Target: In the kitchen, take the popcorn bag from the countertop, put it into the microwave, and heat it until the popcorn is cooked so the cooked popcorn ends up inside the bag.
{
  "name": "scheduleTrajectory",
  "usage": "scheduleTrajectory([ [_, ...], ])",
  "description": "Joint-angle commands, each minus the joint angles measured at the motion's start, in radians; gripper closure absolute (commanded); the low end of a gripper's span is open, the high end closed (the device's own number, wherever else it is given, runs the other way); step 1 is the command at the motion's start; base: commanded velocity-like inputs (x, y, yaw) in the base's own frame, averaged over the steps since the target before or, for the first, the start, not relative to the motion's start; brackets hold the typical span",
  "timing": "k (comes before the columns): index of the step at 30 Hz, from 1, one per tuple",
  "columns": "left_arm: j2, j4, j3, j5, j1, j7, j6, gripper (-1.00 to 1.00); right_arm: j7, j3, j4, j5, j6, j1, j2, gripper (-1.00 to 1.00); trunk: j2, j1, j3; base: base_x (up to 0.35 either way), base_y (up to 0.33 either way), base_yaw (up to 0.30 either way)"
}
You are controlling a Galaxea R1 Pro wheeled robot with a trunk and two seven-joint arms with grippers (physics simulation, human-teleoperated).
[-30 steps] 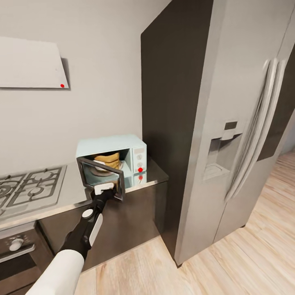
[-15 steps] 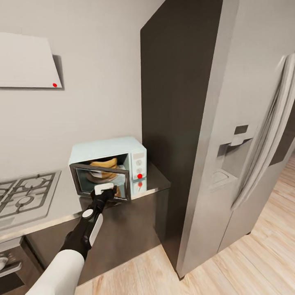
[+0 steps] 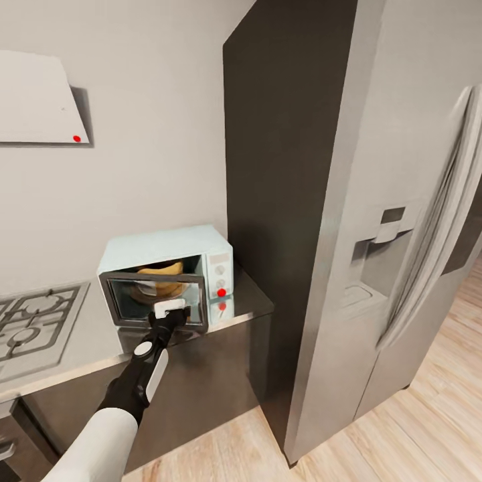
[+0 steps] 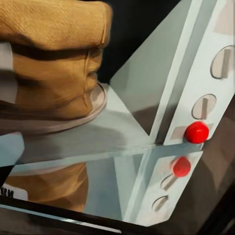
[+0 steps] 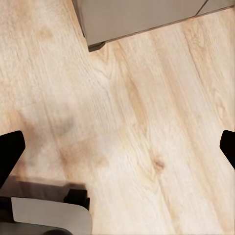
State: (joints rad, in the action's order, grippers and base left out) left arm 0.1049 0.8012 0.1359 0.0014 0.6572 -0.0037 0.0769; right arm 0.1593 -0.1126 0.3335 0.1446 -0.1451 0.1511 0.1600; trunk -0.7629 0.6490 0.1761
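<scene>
Popcorn bag point(image 3: 159, 280) half-hidden behind microwave point(image 3: 167, 278) door – left pincer point(image 3: 168, 309) state unclear.

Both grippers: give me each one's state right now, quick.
Left gripper: pressed against the pale blue-mint microwave's dark glass door; cannot tell whether it is open or closed.
Right gripper: open, holding nothing, over the light wood plank floor.

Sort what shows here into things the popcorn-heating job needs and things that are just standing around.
Job:
popcorn bag, inside the microwave
countertop
left tool, at the microwave door

Bystanders:
fridge
gas hob
wood floor
</scene>
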Motion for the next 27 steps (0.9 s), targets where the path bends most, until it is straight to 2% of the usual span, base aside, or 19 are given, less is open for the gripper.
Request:
scheduleTrajectory([
  [1,0.001,0.000,0.002,0.000,0.001,-0.001,0.003,-1.00,0.006,-0.009,-0.001,0.010,-0.004,0.001,0.000,-1.00,-0.001,0.000,0.001,0.032,-0.027,0.000],
  [8,0.001,0.000,0.002,0.000,0.001,-0.001,0.003,-1.00,0.006,-0.009,-0.001,0.010,-0.004,0.001,0.001,-1.00,-0.001,0.000,0.001,0.017,-0.006,0.000],
  [13,0.001,0.000,0.002,0.000,0.001,-0.001,0.003,-1.00,0.002,-0.009,-0.001,0.011,-0.002,0.001,0.001,-1.00,-0.001,0.000,0.001,0.226,0.000,0.000],
  [20,0.001,0.000,0.002,0.000,0.001,-0.001,0.002,-1.00,-0.001,-0.007,-0.001,0.012,0.000,0.001,0.000,-1.00,-0.001,0.000,0.001,0.035,-0.006,0.000],
  [27,0.001,0.000,0.003,0.000,0.001,-0.001,0.003,-1.00,-0.001,-0.007,-0.001,0.012,0.001,0.001,0.000,-1.00,-0.001,0.000,0.001,0.151,-0.108,0.000],
])
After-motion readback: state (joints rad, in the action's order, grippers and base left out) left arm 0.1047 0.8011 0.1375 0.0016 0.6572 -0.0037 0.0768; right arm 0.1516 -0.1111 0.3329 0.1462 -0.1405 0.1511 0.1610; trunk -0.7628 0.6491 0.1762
